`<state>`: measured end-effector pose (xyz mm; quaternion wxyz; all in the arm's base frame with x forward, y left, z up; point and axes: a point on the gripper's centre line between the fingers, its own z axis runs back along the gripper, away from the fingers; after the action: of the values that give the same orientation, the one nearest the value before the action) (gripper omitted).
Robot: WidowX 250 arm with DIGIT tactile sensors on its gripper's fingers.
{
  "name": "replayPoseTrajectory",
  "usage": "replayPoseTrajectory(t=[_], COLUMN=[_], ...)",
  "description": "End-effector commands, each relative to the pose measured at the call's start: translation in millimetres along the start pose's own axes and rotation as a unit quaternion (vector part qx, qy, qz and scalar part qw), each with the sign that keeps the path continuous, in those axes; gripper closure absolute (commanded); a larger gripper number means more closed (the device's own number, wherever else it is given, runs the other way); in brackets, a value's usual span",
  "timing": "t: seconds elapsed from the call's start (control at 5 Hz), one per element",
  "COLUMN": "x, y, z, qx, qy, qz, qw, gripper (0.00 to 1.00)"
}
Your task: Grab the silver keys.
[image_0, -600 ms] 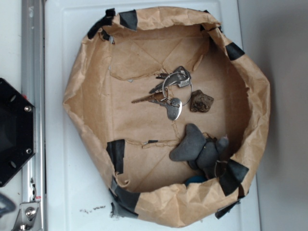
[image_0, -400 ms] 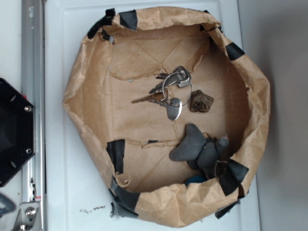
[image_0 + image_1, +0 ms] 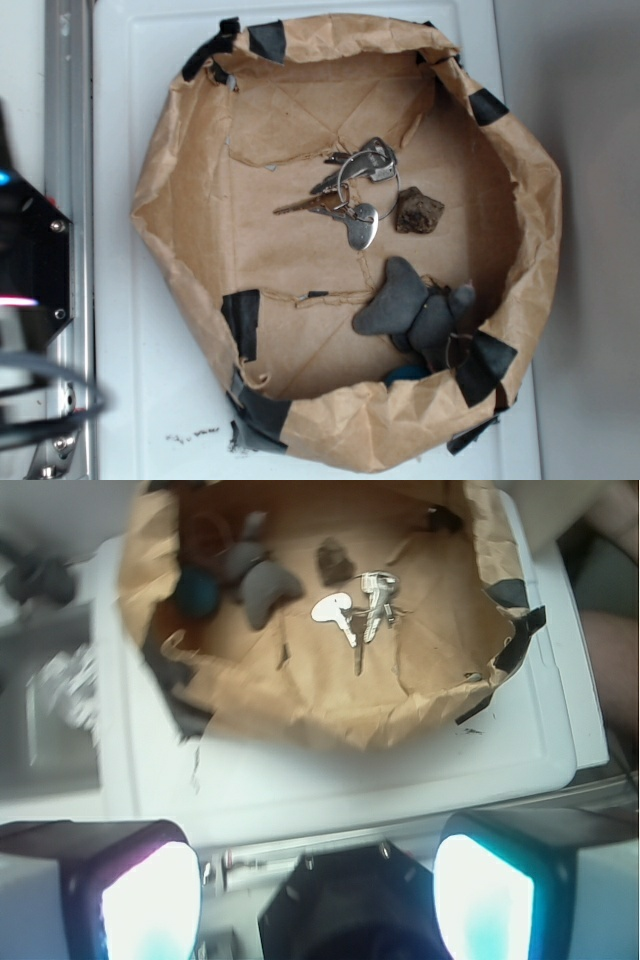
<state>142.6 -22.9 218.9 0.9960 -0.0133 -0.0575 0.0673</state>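
The silver keys (image 3: 352,193) lie untouched near the middle of the paper bowl (image 3: 180,200), so the grab has not begun; this looks like the approach step. In the wrist view the keys (image 3: 358,613) sit at about twelve o'clock, well apart from the gripper (image 3: 320,895), whose two pale glowing fingers (image 3: 150,900) stand wide apart at the bottom of the picture with nothing between them. The claw is open and empty.

The next move, as I judge it, calls for travelling forward over the near wall of the bowl, then dropping onto the bunch with the jaws straddling the thickest part, probably where the rings gather the key heads.

The bunch itself is several flat silver keys on thin wire rings, one large ring looping around the cluster. One broad rounded key points toward five o'clock in the overhead view, and a darker, bronze-toned one points toward nine o'clock. They lie flat on the paper (little height to pinch), so the fingers will likely need to reach almost to the floor.

At three o'clock from the keys, just beside the large ring, sits a brown rock (image 3: 417,212). Toward five o'clock lies a grey plush toy (image 3: 410,310) against the bowl's wall. The bowl is crumpled brown paper patched with black tape (image 3: 241,322), resting on a white surface (image 3: 130,400).
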Motion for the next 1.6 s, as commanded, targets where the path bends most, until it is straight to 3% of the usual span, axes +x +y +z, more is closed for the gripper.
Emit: replayPoseTrajectory(t=[0.0,0.2,0.4,0.6,1.4], x=[-1,16,61,103,103], y=[-3,-1,3,3,3], z=[-33,-56,-39,-20,-20], qx=[0.003,-0.004,-0.026,-0.036,-0.036], qy=[0.005,0.003,0.023,0.001,0.001], qz=[0.035,0.041,0.03,0.04,0.04], qw=[0.999,0.999,0.999,0.999,0.999], gripper=[0.0,0.0,0.0,0.0,0.0])
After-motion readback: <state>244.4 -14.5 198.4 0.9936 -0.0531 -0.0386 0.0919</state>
